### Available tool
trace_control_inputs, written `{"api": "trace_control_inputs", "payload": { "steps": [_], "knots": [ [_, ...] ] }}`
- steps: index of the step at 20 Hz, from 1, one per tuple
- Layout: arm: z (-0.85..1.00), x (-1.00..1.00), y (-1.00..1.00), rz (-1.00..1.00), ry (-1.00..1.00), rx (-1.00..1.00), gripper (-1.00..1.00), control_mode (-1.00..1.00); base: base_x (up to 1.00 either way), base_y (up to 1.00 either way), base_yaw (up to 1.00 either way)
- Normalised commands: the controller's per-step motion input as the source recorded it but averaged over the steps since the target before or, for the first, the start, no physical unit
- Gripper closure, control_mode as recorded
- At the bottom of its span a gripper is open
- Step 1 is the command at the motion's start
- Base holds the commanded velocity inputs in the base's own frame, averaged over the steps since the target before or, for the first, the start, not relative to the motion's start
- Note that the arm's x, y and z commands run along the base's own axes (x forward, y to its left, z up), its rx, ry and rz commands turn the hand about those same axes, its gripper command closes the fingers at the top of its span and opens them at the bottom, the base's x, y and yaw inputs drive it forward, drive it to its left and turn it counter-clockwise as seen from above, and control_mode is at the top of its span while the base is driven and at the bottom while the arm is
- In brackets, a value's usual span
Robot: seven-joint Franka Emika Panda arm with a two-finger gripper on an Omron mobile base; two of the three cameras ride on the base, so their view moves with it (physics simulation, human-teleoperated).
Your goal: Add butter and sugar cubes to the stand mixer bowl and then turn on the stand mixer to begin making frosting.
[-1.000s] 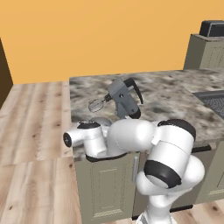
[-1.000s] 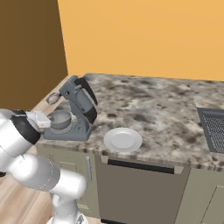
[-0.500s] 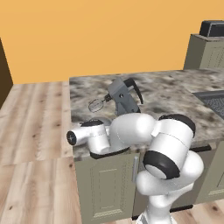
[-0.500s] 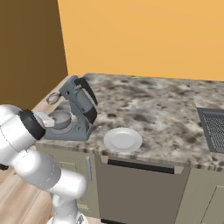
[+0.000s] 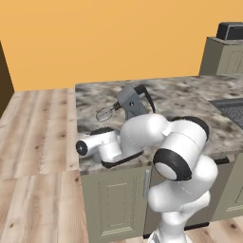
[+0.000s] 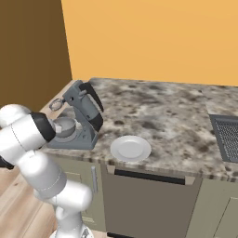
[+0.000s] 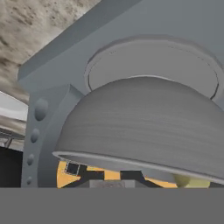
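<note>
Up close, stand mixer bowl point(image 7: 144, 122) over stand mixer point(image 7: 70, 52) base.

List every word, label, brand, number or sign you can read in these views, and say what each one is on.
None: no view shows readable text.
The stand mixer: plain grey with black trim, no brand or dial marks visible.
The stand mixer bowl: bare metal, no lettering.
The white plate: blank.
The dark appliance at the far right: too small to show any label.
</note>
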Motion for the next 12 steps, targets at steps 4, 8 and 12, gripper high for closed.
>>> {"api": "trace_control_inputs", "payload": {
  "steps": [4,8,12],
  "knots": [
    [-0.16,0.09,0.18,0.09,0.04,0.0,-1.0,-1.0,0.0,0.0,0.0],
    [0.0,0.04,0.02,0.05,0.0,0.0,-1.0,-1.0,0.0,0.0,0.0],
    [0.07,-0.04,-0.01,0.01,0.0,0.0,-1.0,-1.0,0.0,0.0,0.0]
  ]
}}
